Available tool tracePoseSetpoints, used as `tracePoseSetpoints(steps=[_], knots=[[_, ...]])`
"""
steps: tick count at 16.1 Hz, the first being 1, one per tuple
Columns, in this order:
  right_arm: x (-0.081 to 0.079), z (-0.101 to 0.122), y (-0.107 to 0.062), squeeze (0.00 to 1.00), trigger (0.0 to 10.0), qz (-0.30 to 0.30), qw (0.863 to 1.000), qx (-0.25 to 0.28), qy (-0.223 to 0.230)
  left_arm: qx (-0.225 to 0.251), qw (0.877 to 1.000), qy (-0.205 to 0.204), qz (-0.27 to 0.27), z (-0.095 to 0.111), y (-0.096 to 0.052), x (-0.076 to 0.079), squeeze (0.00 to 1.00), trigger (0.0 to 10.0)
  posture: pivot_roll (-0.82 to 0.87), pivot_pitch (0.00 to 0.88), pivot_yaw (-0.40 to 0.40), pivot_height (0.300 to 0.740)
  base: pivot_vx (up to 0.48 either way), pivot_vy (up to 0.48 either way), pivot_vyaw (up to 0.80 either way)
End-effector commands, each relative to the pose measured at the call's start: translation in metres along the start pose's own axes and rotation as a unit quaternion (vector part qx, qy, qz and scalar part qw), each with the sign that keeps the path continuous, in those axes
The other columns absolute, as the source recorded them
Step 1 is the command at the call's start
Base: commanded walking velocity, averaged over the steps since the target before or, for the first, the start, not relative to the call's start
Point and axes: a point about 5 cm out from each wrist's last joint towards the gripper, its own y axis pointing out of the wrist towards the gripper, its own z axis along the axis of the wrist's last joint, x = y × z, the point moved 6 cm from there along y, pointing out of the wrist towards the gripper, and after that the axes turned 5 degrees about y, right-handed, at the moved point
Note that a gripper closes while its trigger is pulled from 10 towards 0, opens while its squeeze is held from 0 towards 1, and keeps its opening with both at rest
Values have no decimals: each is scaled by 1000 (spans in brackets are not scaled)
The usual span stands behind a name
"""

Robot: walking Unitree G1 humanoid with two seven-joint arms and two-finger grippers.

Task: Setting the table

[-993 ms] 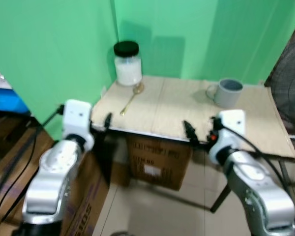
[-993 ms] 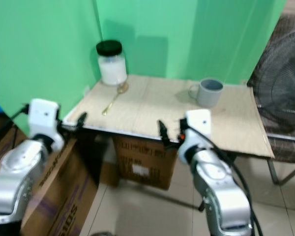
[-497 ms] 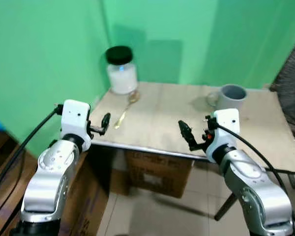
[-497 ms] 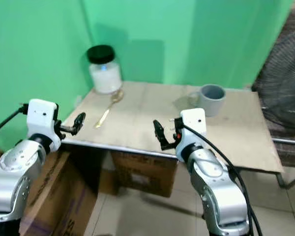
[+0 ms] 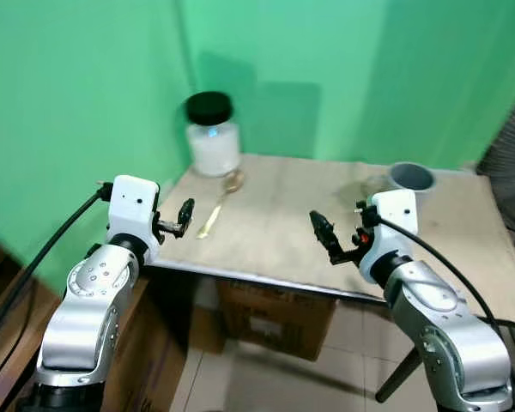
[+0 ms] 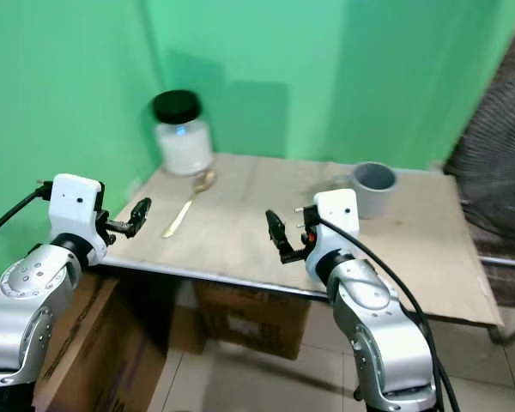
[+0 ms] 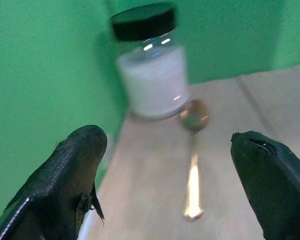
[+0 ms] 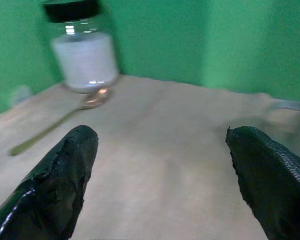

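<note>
A gold spoon (image 5: 217, 203) lies on the wooden table (image 5: 283, 223) near its left side, bowl end toward a glass jar (image 5: 212, 135) with a black lid and white contents at the back left corner. A grey mug (image 5: 407, 177) stands at the back right. My left gripper (image 5: 185, 215) is open at the table's left front edge, just short of the spoon's handle (image 7: 192, 187). My right gripper (image 5: 323, 233) is open above the table's front middle, nothing between its fingers. The jar (image 8: 82, 52) and spoon (image 8: 60, 121) show ahead of it.
Green walls close the table in at the back and left. A cardboard box (image 5: 270, 322) sits under the table. A black fan (image 6: 498, 146) stands at the right. Another brown box (image 6: 77, 343) is on the floor at my left.
The camera has come closer to the table and risen. Both grippers have hardly moved.
</note>
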Motion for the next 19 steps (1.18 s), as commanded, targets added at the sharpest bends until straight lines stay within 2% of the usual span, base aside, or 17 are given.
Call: tracePoseSetpoints(steps=[1, 7, 10, 14, 15, 16, 18, 19], knots=[[4, 5, -3, 0, 10000, -1, 1000, 4, -3, 8, 1000, -2, -14, 5, 2, 6, 1000, 10000, 59, 0, 62, 740, 292, 0, 0], [-5, 6, -5, 0, 10000, 41, 999, -7, -23, 7, 1000, -3, -12, 3, 2, 5, 1000, 10000, 60, 0, 53, 740, 294, 0, 0], [-19, 7, -13, 0, 10000, 94, 994, -25, -50, 0, 1000, 2, -29, 0, 3, 8, 1000, 10000, 51, 0, 52, 740, 280, 0, 0], [-25, 10, -17, 0, 10000, 126, 990, -33, -61, -23, 998, 15, -54, -10, 8, 9, 1000, 10000, 52, 0, 40, 740, 0, 0, 0], [-27, 13, -18, 0, 10000, 142, 987, -35, -67, -36, 997, 20, -70, -16, 15, 8, 118, 10000, 52, 0, 34, 740, 0, 0, 0], [-31, 17, -20, 0, 10000, 167, 982, -37, -75, -51, 994, 12, -100, -22, 29, 6, 0, 10000, 50, 0, 27, 740, 0, 0, 0], [-35, 19, -23, 0, 10000, 192, 977, -44, -86, -65, 989, -1, -131, -26, 42, 7, 0, 10000, 47, 0, 23, 740, 0, 0, 0], [-35, 19, -23, 0, 10000, 192, 977, -44, -86, -65, 989, -1, -131, -26, 42, 7, 0, 10000, 47, 0, 23, 740, 0, 0, 0]])
